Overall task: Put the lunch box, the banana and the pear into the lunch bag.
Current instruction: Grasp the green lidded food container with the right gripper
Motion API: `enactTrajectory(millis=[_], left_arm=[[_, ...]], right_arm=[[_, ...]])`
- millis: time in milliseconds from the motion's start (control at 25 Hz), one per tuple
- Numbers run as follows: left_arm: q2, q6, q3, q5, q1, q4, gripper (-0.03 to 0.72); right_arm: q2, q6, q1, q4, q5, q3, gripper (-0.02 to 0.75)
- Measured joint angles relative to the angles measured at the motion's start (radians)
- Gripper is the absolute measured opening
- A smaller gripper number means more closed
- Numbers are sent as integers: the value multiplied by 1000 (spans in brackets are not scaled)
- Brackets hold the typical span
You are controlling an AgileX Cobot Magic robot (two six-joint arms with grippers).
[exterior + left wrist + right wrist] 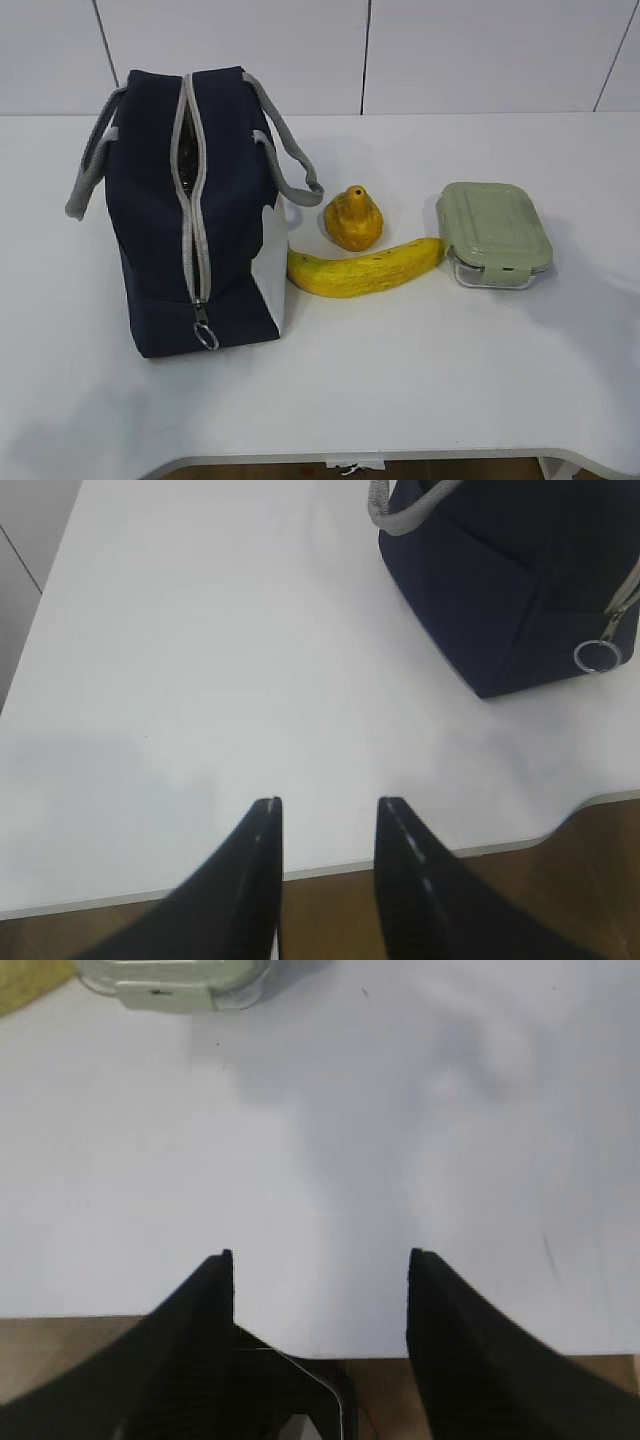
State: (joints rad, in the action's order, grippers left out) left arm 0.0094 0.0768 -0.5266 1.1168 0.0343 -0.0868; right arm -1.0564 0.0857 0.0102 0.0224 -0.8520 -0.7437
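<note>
The navy lunch bag (185, 210) stands on the left of the white table (400, 380), its grey zipper open down to the ring pull (205, 337). The yellow-orange pear (352, 218) sits right of the bag, the banana (365, 268) lies in front of it, and the lunch box (494, 234) with its sage-green lid is at the right. Neither gripper shows in the exterior view. My left gripper (328, 805) is open and empty over the table's front edge, with the bag (510, 580) at upper right. My right gripper (320, 1255) is open and empty, with the lunch box (175, 982) far ahead.
The table's front edge (400, 455) curves inward below the bag. White wall panels (400, 50) stand behind the table. In the left wrist view the table's left edge (45, 590) shows at upper left.
</note>
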Motion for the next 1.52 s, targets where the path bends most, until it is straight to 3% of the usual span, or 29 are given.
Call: enactTrajectory(millis=[280,720,960,1160,1520], left_arm=[[0,0,0,0,0,0,240],[0,0,0,0,0,0,240],[0,0,0,0,0,0,240],[0,0,0,-2,0,0,240],[0,0,0,-2,0,0,240]], right_arm=[[-171,-99,179,82,26,-107,434],[-375,-615,438,594,-41,-201,434],[-516,-964,579,939,-227,-203,434],[-647,-1162,616,1089,-318,-212,434],[-833,-1228,618,1173,-320,-347,434]])
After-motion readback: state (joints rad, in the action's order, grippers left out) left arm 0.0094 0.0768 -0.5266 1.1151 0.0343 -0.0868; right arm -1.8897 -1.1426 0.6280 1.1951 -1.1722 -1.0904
